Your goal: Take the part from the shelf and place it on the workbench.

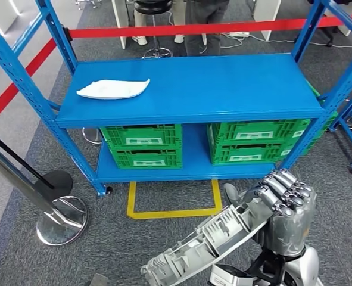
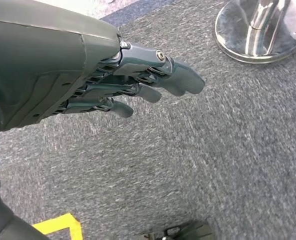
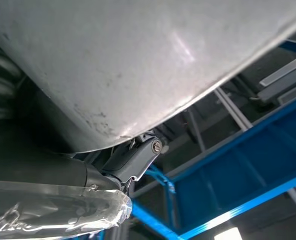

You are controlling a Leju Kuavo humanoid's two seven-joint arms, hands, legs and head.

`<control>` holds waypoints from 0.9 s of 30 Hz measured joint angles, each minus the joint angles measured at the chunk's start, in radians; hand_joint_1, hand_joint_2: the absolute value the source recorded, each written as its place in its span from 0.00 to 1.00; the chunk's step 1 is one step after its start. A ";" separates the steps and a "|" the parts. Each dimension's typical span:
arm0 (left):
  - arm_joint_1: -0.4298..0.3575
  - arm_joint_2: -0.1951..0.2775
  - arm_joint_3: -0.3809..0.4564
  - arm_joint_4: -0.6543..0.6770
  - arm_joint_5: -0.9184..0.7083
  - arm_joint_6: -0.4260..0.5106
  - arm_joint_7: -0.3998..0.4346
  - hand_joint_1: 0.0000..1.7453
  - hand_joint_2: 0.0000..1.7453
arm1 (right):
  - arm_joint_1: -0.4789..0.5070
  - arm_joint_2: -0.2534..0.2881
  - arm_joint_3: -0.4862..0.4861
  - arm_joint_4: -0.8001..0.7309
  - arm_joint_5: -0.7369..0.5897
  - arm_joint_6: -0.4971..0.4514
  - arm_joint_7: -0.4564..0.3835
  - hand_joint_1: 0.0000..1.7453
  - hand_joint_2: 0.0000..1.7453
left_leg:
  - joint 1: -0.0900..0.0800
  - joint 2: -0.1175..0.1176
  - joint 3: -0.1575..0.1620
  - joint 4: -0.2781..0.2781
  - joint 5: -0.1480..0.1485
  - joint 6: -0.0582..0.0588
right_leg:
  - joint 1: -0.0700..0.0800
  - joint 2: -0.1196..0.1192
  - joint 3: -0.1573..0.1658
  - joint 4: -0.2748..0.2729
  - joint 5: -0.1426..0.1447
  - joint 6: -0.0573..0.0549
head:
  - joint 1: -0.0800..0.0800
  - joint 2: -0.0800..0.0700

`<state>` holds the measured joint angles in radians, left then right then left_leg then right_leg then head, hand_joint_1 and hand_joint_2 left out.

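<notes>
Two tiers of blue shelf (image 1: 237, 89) stand across the far side of the scene, with green crates (image 1: 143, 145) on the lower tier and a white curved piece (image 1: 113, 89) lying flat on the far left of the upper one. Nearer the robot, on the grey carpet (image 2: 199, 165), a yellow taped outline (image 1: 174, 210) marks the floor in front of the shelf, and a chrome post base (image 1: 61, 220) stands at near left. A long grey ribbed part (image 1: 205, 241) sits in the right hand (image 1: 285, 199), whose fingers are curled over its far right end; the part's long axis runs from that hand at near right down toward the near centre, its free end pointing left and toward the robot. From the right wrist, the part's pale underside looms close above the hand, with shelf beams behind. At near left, the left hand (image 2: 138, 82) hangs over the carpet with fingers extended and slightly apart, holding nothing. Judging by this, the part is already off the shelf and carried on the robot's right side; no workbench is visible, so the placing likely calls for a turn away from the shelf, with the long free end swinging wide of the shelf uprights.
</notes>
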<state>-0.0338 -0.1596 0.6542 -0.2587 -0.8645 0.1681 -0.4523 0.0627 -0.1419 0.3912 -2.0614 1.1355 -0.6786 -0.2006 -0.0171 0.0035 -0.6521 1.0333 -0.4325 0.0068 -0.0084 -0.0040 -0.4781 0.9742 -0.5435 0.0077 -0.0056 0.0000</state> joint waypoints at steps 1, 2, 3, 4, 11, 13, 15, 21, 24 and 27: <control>0.002 0.000 0.000 0.001 0.000 0.000 0.000 0.00 1.00 | 0.003 0.002 -0.003 0.000 -0.003 0.000 -0.001 1.00 1.00 | 0.003 -0.001 -0.011 0.042 -0.048 -0.006 | -0.001 -0.001 -0.008 0.000 0.009 -0.007 | -0.001 0.000; 0.003 0.000 0.000 0.001 0.000 0.000 0.000 0.00 1.00 | 0.006 0.004 -0.006 0.000 -0.005 0.000 -0.003 1.00 1.00 | 0.005 -0.001 -0.024 0.100 -0.102 -0.011 | 0.000 -0.002 -0.017 0.001 0.019 -0.012 | -0.003 0.000; 0.004 0.000 0.000 0.001 0.000 0.000 0.000 0.00 1.00 | 0.009 0.006 -0.010 0.000 -0.008 0.000 -0.006 1.00 1.00 | 0.007 -0.001 -0.034 0.162 -0.144 -0.014 | 0.001 -0.003 -0.028 0.002 0.030 -0.014 | -0.004 0.000; 0.003 0.000 0.000 0.001 0.000 0.000 0.000 0.00 1.00 | 0.013 0.008 -0.014 0.000 -0.010 0.000 -0.008 1.00 1.00 | 0.009 -0.001 -0.038 0.210 -0.161 -0.016 | 0.002 -0.003 -0.040 0.004 0.040 -0.014 | -0.004 0.000; -0.001 0.003 0.000 0.002 0.000 0.000 0.000 0.00 1.00 | 0.028 0.020 -0.044 -0.014 -0.025 0.000 -0.026 1.00 1.00 | 0.002 -0.006 0.171 -0.031 -0.084 0.012 | 0.006 -0.003 -0.116 0.028 0.093 0.002 | -0.004 0.000; -0.002 0.003 0.000 0.002 0.000 0.000 0.000 0.00 1.00 | 0.031 0.022 -0.053 -0.019 -0.030 0.000 -0.034 1.00 1.00 | 0.002 -0.005 0.172 -0.054 -0.082 0.019 | 0.005 -0.003 -0.127 0.030 0.105 0.014 | -0.004 0.000; -0.001 0.003 0.000 0.002 0.001 0.000 0.000 0.00 1.00 | 0.035 0.024 -0.063 -0.024 -0.034 0.000 -0.039 1.00 1.00 | 0.005 -0.001 0.159 -0.065 -0.066 0.030 | 0.005 -0.001 -0.148 0.056 0.074 0.023 | -0.002 0.000; -0.001 0.001 0.000 0.002 0.002 0.000 0.000 0.00 1.00 | 0.048 0.030 -0.087 -0.026 -0.039 0.000 -0.058 1.00 1.00 | 0.002 0.005 0.087 -0.064 -0.008 0.040 | -0.002 0.002 -0.189 0.300 -0.055 0.041 | 0.001 0.000; -0.001 0.001 0.000 0.002 0.002 0.000 0.000 0.00 1.00 | 0.050 0.037 -0.103 -0.035 -0.043 0.000 -0.070 1.00 1.00 | 0.001 0.005 0.051 -0.056 0.017 0.029 | -0.009 0.002 -0.055 0.128 0.011 0.046 | 0.001 0.000; -0.001 0.003 0.000 0.002 0.002 0.000 -0.002 0.00 1.00 | 0.054 0.045 -0.115 -0.045 -0.047 0.000 -0.078 1.00 1.00 | -0.002 0.005 0.030 -0.049 0.042 0.016 | -0.006 0.005 0.028 -0.006 -0.002 0.038 | 0.000 0.000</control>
<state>-0.0346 -0.1571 0.6543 -0.2571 -0.8620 0.1679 -0.4541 0.1163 -0.0971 0.2765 -2.1068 1.0882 -0.6786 -0.2782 -0.0192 0.0085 -0.6223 0.9846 -0.3904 0.0228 -0.0144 0.0010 -0.4506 0.9685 -0.5452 0.0459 -0.0058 0.0000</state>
